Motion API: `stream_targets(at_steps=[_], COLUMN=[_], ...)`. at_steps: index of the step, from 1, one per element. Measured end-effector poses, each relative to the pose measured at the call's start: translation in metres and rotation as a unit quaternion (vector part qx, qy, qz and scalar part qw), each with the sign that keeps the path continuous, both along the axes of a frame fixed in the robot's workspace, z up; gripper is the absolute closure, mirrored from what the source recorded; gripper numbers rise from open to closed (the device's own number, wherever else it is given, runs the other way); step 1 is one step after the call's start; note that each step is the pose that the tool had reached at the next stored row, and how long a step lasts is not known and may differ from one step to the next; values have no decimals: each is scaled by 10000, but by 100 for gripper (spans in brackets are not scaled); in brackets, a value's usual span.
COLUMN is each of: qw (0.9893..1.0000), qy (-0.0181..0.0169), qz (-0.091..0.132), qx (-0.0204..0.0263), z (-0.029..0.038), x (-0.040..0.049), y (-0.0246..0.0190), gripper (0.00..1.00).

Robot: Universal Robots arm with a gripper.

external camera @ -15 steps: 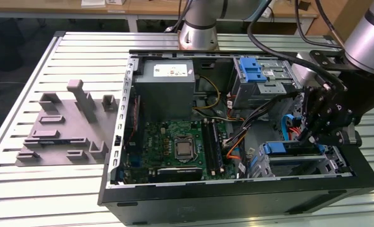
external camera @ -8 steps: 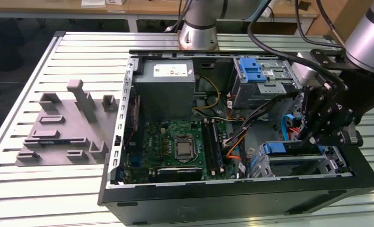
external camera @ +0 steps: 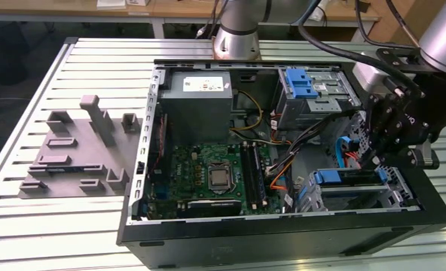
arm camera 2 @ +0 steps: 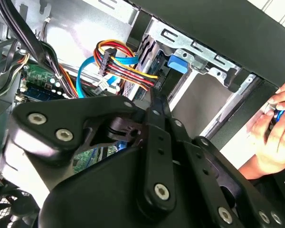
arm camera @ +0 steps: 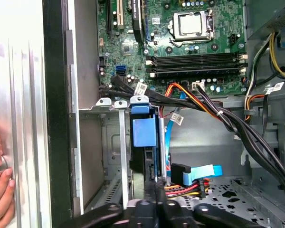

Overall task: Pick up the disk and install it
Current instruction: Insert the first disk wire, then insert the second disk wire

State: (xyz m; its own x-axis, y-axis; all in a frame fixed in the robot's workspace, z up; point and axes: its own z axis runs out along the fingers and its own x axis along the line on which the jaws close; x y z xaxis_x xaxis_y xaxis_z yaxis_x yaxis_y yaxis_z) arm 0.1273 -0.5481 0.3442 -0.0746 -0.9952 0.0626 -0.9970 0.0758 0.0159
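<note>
- Jaws of the gripper [arm camera: 154, 186] are drawn close together, pinching the near edge of the disk [arm camera: 145, 137], which stands on edge straight ahead of them.
- Disk sits down inside the grey metal cage [arm camera: 111, 156] of the open computer case [external camera: 283, 237], its blue rail outward.
- Beyond the jaws lies the green motherboard [arm camera: 180, 47]; beside them runs a blue cable [arm camera: 197, 173].
- A person's hand [arm camera 2: 273, 130] rests outside the case wall.
</note>
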Motion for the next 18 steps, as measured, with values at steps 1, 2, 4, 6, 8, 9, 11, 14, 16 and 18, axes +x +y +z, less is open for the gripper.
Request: stream_targets(at_steps=[1, 2, 4, 6, 8, 9, 11, 14, 16, 18], qw=[10000, 10000, 10000, 10000, 10000, 10000, 10000, 10000, 10000, 10000], qy=[0, 0, 0, 0, 0, 0, 0, 0, 0, 0], qz=[0, 0, 0, 0, 0, 0, 0, 0, 0, 0], qx=[0, 0, -1, -1, -1, -1, -1, -1, -1, -2], z=[0, 0, 1, 2, 2, 3, 3, 3, 3, 4], x=[0, 0, 0, 0, 0, 0, 0, 0, -1, -9], y=[0, 0, 0, 0, 0, 0, 0, 0, 0, 0], gripper=[85, 89, 89, 89, 89, 89, 89, 89, 89, 89])
